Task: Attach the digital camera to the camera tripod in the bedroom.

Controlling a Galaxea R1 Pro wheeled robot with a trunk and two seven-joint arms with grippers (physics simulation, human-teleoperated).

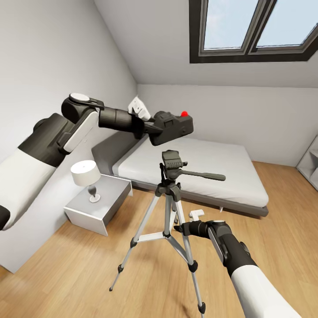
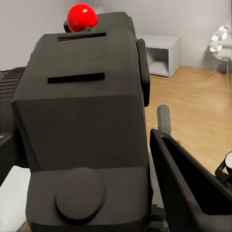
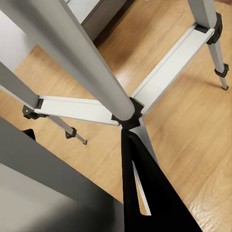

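Standing at the frame's centre on the light wood floor point(image 1: 88, 265), the tall silver-legged camera tripod point(image 1: 170, 207) with its black head and long handle looks stiff but light and easy to tip; steadying it low on a leg seems wisest. Just above its head, upper centre, the chunky black digital camera point(image 1: 172, 128) with a red dot looks rigid and fairly fragile. The left gripper point(image 1: 148, 126) is clamped on its body. The right gripper point(image 1: 179, 229) sits against a tripod leg; whether it is closed, I cannot tell.
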